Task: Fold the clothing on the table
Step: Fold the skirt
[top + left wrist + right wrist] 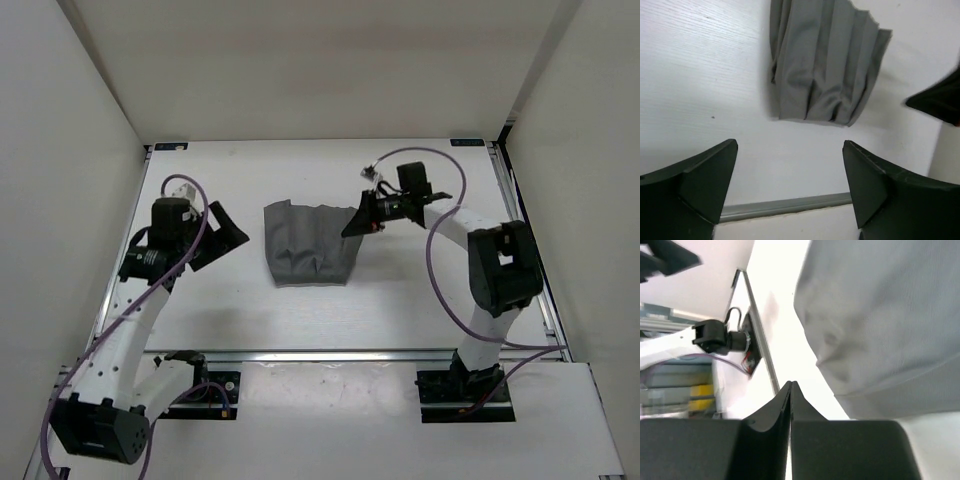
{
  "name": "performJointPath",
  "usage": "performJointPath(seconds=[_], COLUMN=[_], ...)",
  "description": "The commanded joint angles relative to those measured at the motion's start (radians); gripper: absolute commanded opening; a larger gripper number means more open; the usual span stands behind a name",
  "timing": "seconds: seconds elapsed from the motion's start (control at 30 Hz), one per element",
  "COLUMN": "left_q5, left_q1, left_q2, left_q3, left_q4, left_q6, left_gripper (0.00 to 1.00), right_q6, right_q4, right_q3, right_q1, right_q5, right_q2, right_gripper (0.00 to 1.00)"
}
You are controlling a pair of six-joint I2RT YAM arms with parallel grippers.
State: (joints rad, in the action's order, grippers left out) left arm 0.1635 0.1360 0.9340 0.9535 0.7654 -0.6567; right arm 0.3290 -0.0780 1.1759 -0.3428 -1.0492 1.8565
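Shows the clothing (pixel 310 245), medium-grey and finely pleated, at the centre of the top view, lying flat on the white desk (pixel 400 310). Looks roughly trapezoid, wider along the upper edge, with narrow folds from top to bottom and soft creases bunched at the lower hem.

Places the left gripper (pixel 222 237) left of the cloth and apart from it, black fingers spread wide, on the left arm (pixel 120 330) bent up from lower left. Places the right gripper (pixel 357 220) at the cloth's upper right corner, fingers pressed together with nothing seen between them, on the right arm (pixel 500 270) arching from lower right.

Reveals faint wood-like grain on the desk and a grey metal rail (pixel 785 205) low in the left wrist view.
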Motion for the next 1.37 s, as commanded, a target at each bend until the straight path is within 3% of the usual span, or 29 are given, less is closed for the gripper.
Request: performJointPath(seconds=[0.0, 0.07, 0.13, 0.17, 0.2, 0.3, 0.33, 0.4, 0.53, 0.83, 1.33], left_q5=[-0.133, -0.215, -0.31, -0.346, -0.358, -0.41, -0.41, -0.409, -0.409, -0.354, -0.357], left_q1=[0.056, 0.077, 0.12, 0.144, 0.161, 0.168, 0.171, 0.181, 0.189, 0.146, 0.165], left_q2=[0.072, 0.162, 0.215, 0.242, 0.258, 0.237, 0.233, 0.226, 0.181, 0.031, -0.021], left_q3=[0.122, 0.149, 0.165, 0.174, 0.174, 0.185, 0.188, 0.206, 0.197, 0.016, 0.033], left_q4=[0.152, 0.274, 0.345, 0.365, 0.374, 0.335, 0.318, 0.295, 0.276, 0.201, 0.224], left_q6=[0.143, 0.19, 0.212, 0.251, 0.279, 0.324, 0.333, 0.328, 0.321, 0.324, 0.318], left_gripper=[0.98, 0.99, 0.99, 0.99, 0.99, 0.99, 0.98, 0.98, 0.98, 0.99, 0.98], right_q6=[-0.155, -0.263, -0.381, -0.395, -0.403, -0.4, -0.441, -0.491, -0.522, -0.41, -0.449], right_q4=[-0.165, -0.284, -0.397, -0.44, -0.454, -0.485, -0.505, -0.557, -0.655, -0.641, -0.714], right_q3=[0.1, 0.108, 0.082, 0.074, 0.058, -0.005, -0.022, -0.024, 0.018, -0.116, -0.249], right_q1=[0.024, 0.039, 0.051, 0.077, 0.108, 0.203, 0.217, 0.206, 0.159, 0.26, 0.24], right_q5=[0.009, 0.084, 0.222, 0.25, 0.294, 0.305, 0.322, 0.431, 0.627, 0.696, 0.779], right_q2=[-0.104, -0.134, -0.17, -0.198, -0.219, -0.301, -0.344, -0.391, -0.447, -0.6, -0.789], right_gripper=[0.0, 0.04, 0.26, 0.54, 0.67, 0.87, 0.89, 0.99, 0.99, 0.99, 0.99])
